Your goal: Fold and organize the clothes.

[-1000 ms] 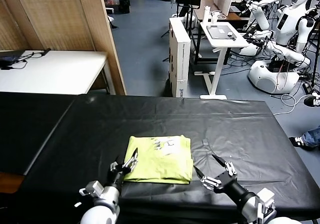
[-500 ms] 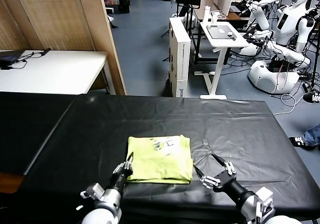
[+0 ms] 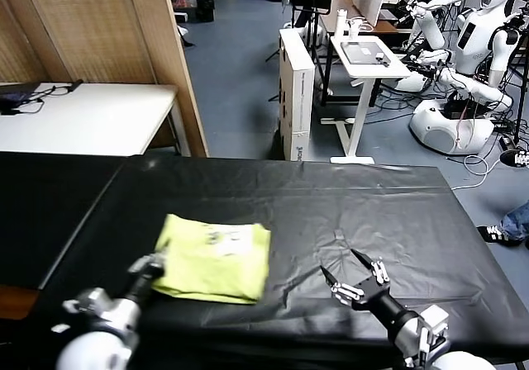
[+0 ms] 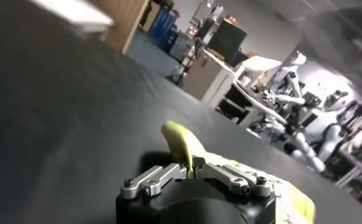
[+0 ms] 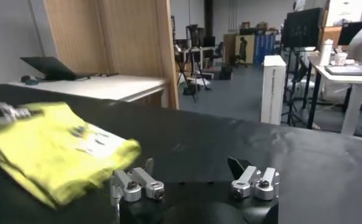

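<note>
Head view: folded T-shirt (image 3: 215, 258) lies on black worktop (image 3: 347, 205), left of centre, near front edge, whitish print facing up. Left tool (image 3: 151, 268) at shirt's left edge, about midway, fingers together, clamped on fabric edge; left wrist view shows yellow-green cloth pinched between fingers (image 4: 168, 174). Right tool (image 3: 354, 275) well above worktop, right of shirt & well apart from it, fingers (image 5: 134, 184) spread wide, holding nothing. Right wrist view: shirt (image 5: 53, 152) w/ one side raised slightly.
</note>
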Available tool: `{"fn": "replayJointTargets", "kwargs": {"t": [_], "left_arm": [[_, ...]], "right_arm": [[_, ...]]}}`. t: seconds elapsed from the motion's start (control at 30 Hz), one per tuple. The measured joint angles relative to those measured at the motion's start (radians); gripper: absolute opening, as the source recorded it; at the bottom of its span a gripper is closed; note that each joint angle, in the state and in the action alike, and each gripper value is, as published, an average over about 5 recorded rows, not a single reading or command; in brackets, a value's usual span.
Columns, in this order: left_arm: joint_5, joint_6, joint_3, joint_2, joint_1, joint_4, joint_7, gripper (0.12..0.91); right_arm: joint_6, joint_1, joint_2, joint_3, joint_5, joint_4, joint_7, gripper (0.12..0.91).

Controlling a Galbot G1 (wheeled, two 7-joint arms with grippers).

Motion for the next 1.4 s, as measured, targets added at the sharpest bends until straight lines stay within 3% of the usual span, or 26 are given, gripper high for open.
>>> {"fn": "replayJointTargets", "kwargs": {"t": [0.17,0.33,0.6,0.8,0.9,1.1,1.2,1.4], "left_arm": [[-0.002,0.05,-0.009,0.023,-0.012,-0.084,-0.04,0.173],[-0.033,0.101,0.12,-0.027,-0.061,-0.15,-0.099,0.173],[0.069,0.11,0.426,-0.225,-0.125,-0.067,-0.094,0.173],[0.122,0.119,0.547,-0.311,-0.134,-0.016,-0.098,0.188],[0.129,0.119,0.567,-0.315,-0.142,-0.01,-0.094,0.302],[0.137,0.119,0.576,-0.285,-0.143,-0.029,-0.074,0.696],[0.162,0.108,0.565,-0.266,-0.14,-0.045,-0.062,0.855],[0.185,0.079,0.519,-0.215,-0.127,-0.078,-0.062,0.906]], "right_arm": [[0.002,-0.009,0.01,-0.001,-0.012,-0.006,-0.001,0.907],[0.003,-0.023,0.026,-0.006,-0.036,-0.006,-0.001,0.907],[-0.005,-0.026,0.036,-0.012,-0.041,0.004,0.01,0.907],[-0.05,0.008,0.018,-0.036,0.039,-0.001,0.052,0.907],[-0.088,0.029,0.012,-0.057,0.096,-0.007,0.081,0.907],[-0.191,0.088,0.003,-0.123,0.261,-0.003,0.176,0.907],[-0.227,0.138,0.005,-0.171,0.338,-0.014,0.234,0.907],[-0.238,0.285,0.042,-0.302,0.37,-0.085,0.34,0.907]]}}
